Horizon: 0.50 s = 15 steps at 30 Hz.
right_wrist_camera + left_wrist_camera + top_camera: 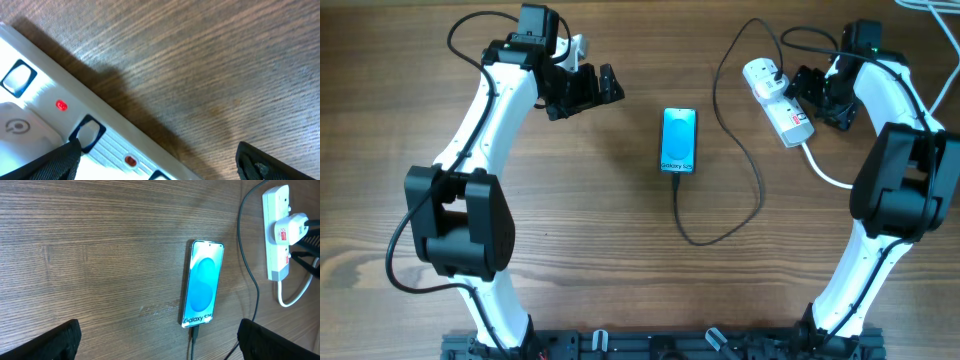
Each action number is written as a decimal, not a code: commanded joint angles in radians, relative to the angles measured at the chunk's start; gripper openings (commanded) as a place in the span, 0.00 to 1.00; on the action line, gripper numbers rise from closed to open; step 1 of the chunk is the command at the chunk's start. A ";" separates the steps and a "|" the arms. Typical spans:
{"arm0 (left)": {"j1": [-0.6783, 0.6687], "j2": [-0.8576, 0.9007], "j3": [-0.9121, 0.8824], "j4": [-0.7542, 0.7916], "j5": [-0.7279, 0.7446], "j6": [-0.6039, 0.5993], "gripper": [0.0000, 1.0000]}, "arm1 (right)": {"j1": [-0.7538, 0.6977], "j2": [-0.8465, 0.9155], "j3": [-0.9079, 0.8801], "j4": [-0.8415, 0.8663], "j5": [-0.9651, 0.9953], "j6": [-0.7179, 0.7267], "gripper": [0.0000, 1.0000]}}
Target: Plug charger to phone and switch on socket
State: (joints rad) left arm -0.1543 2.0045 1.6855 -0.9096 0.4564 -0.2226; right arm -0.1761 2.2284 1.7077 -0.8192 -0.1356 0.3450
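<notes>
The phone (679, 139) lies flat mid-table with its cyan screen up. It also shows in the left wrist view (202, 282). The charger's black cable (758, 190) runs from the phone's "Galaxy" end, where its connector tip (194, 332) sits against the port, and loops right to the white plug head (290, 227) seated in the socket strip (778, 102). My left gripper (600, 88) is open and empty, left of the phone and apart from it. My right gripper (807, 95) is open right beside the strip. Its left finger hangs over a switch (87, 132), and a bright red mark (61, 105) shows.
The strip's thick white cord (825, 170) runs off its near end and curves under the right arm. A second, duller red mark (130, 161) and another switch (19, 77) show on the strip. The black cable lies on the wooden table (570, 220) in front of the phone.
</notes>
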 commanded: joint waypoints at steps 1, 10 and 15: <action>0.001 0.005 -0.003 0.000 -0.010 0.012 1.00 | 0.012 -0.045 -0.029 -0.025 -0.040 0.008 1.00; 0.001 0.005 -0.003 0.000 -0.010 0.012 1.00 | -0.011 -0.374 -0.030 -0.147 -0.029 0.069 1.00; 0.001 0.005 -0.003 -0.001 -0.010 0.012 1.00 | -0.001 -0.587 -0.033 -0.259 -0.021 0.034 1.00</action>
State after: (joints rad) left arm -0.1543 2.0045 1.6855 -0.9096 0.4561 -0.2226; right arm -0.1852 1.7489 1.6703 -1.0321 -0.1566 0.3985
